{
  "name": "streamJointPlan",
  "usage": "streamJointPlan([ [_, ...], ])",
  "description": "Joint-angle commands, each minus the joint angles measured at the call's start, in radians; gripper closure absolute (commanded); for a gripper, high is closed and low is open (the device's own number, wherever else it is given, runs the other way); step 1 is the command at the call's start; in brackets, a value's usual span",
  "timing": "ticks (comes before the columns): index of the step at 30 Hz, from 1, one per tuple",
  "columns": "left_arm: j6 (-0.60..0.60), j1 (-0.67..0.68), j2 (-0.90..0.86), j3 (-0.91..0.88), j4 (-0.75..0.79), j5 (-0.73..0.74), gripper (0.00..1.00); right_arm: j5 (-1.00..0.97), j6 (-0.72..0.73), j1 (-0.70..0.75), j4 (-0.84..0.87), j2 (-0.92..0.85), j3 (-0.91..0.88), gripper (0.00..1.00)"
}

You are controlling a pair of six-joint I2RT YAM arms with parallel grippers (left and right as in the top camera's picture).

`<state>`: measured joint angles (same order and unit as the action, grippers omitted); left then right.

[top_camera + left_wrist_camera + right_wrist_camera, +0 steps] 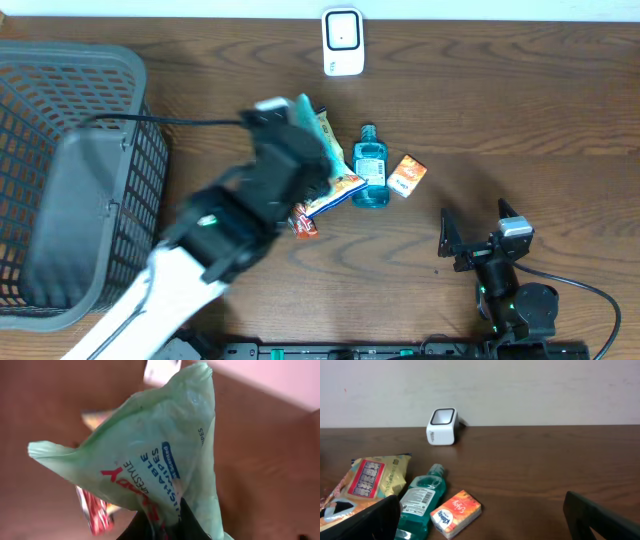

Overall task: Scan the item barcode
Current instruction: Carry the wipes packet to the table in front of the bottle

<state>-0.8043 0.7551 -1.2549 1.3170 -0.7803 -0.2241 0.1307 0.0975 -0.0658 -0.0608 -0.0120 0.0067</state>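
So this is the carry step: left claw (161,522) clamped tight on one edge of the green wipes pack (150,455), held above the worktop (550,100) near the snack packs. Right claw (478,234) is wide open and empty. Next move needs the barcode facing the scanner, but I can't spot the barcode, and the arm is blurry from overhead

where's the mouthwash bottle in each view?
Overhead: mouthwash bottle centre, left of the orange tissue pack.
Left wrist: not in it; the green pack fills the frame.
Right wrist: lower left, lying flat.
Landmark: white scanner at the table's far edge, blurred in left wrist.
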Motion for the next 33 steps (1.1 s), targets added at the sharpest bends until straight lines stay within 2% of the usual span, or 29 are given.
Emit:
streamJointPlan([
  [1, -0.161, 0.050, -0.074, -0.055, 0.010, -0.038, 0.93, -0.005, -0.009, -0.006, -0.004, 0.005, -0.001, 0.01],
  [6, -0.196, 0.107, -0.196, -0.093, 0.053, 0.059, 0.93, -0.005, -0.009, -0.006, -0.004, 0.005, -0.001, 0.01],
  [17, -0.287, 0.238, -0.420, -0.105, 0.182, 0.085, 0.93, -0.005, -0.009, -0.006, -0.004, 0.005, -0.001, 0.01],
  [26, -0.287, 0.246, -0.539, -0.105, 0.184, 0.085, 0.93, -0.005, -0.009, -0.006, -0.004, 0.005, -0.001, 0.01],
  [33, -0.286, 0.246, -0.548, -0.109, 0.184, 0.084, 0.92, -0.005, -0.009, -0.006, -0.003, 0.005, -0.001, 0.01],
])
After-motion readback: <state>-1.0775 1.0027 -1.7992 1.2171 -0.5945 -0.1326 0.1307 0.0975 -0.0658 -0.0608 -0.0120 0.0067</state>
